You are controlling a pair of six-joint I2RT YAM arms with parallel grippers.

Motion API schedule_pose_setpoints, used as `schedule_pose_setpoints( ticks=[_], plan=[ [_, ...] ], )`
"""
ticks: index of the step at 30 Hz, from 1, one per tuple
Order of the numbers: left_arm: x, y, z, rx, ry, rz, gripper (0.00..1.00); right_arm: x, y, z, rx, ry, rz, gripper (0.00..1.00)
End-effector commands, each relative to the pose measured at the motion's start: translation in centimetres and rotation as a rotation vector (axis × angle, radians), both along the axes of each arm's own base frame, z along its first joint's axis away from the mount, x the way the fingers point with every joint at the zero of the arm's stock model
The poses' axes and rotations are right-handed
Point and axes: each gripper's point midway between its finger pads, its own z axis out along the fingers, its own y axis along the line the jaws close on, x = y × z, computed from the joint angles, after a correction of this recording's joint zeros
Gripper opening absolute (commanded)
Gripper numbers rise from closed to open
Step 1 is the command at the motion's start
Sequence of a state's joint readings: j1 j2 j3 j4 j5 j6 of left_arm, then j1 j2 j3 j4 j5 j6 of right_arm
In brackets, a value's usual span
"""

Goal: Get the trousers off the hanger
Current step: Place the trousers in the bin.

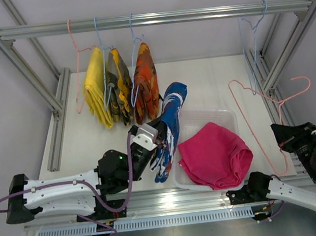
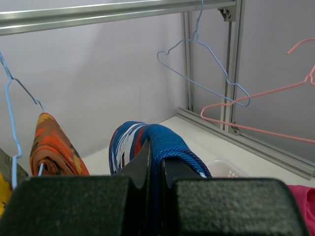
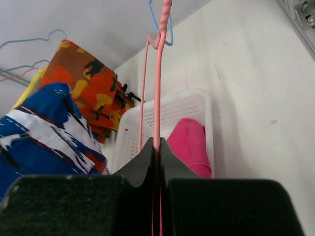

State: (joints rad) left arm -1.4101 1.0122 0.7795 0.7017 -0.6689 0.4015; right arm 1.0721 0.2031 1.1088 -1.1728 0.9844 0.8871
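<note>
The blue trousers (image 1: 171,107) are clamped tight in the left gripper (image 2: 156,157), beside the basket (image 1: 204,113) holding the pink trousers (image 1: 215,154). A pink hanger (image 3: 159,88) is pinched in the right gripper (image 3: 156,147). Behind, a yellow pair (image 1: 95,85), olive pair (image 1: 119,82) and orange pair (image 1: 144,76) are hung from the rail (image 1: 191,14).

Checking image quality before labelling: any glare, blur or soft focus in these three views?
Top external: sharp, evenly lit, glare on the near table rail. Left wrist: dark left fingers fill the bottom, soft; blue trousers clearer. Right wrist: right fingers likewise soft, pink hanger crisp.
</note>
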Motion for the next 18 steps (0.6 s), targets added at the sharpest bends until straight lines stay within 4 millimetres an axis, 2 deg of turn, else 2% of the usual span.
schedule_pose_setpoints(
  ticks=[1, 4, 11, 13, 15, 17, 18],
  plan=[
    [-1.6, 3.4, 8.8, -0.256, -0.095, -0.054, 0.01, -0.1, -1.0, -1.2, 0.030, 0.008, -0.033, 0.00],
    [-1.6, 2.8, 8.0, -0.233, -0.082, -0.066, 0.01, -0.2, -1.2, -1.6, 0.041, 0.013, -0.030, 0.00],
    [-1.6, -1.1, 4.3, -0.163, -0.028, -0.100, 0.00, -0.3, -1.2, -2.4, 0.018, 0.032, -0.027, 0.00],
    [-1.7, -1.7, 4.5, -0.166, -0.026, -0.108, 0.01, -0.3, -1.3, -2.8, 0.015, 0.044, -0.034, 0.00],
    [-1.9, -2.9, 3.8, -0.147, -0.017, -0.127, 0.01, -0.3, -1.6, -3.4, 0.017, 0.055, -0.041, 0.00],
    [-2.2, -3.7, 4.2, -0.147, -0.017, -0.145, 0.01, -0.3, -1.4, -3.4, 0.021, 0.051, -0.026, 0.00],
    [-2.3, -4.6, 3.6, -0.127, -0.013, -0.153, 0.01, -0.3, -1.4, -3.5, 0.018, 0.053, -0.027, 0.00]
  ],
)
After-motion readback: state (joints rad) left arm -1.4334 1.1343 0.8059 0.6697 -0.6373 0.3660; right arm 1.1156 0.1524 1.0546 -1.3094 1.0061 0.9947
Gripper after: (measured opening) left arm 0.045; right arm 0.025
